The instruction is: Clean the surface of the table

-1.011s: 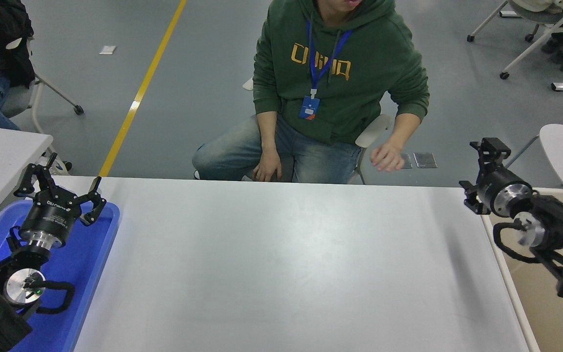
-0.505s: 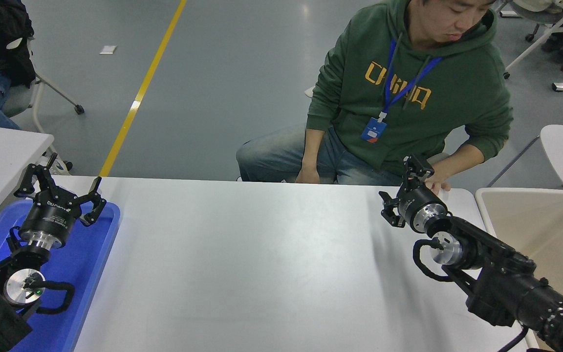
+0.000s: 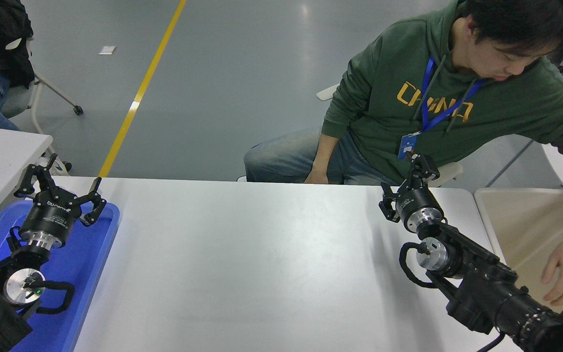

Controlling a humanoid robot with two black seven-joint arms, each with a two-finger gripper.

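Both claws empty; table surface [image 3: 271, 264] below right claw [image 3: 405, 182].

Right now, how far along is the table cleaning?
The white table surface shows no debris or cloth. The right gripper hovers empty over its far right part; the left gripper is parked open over the blue tray. No wiping is visible yet.
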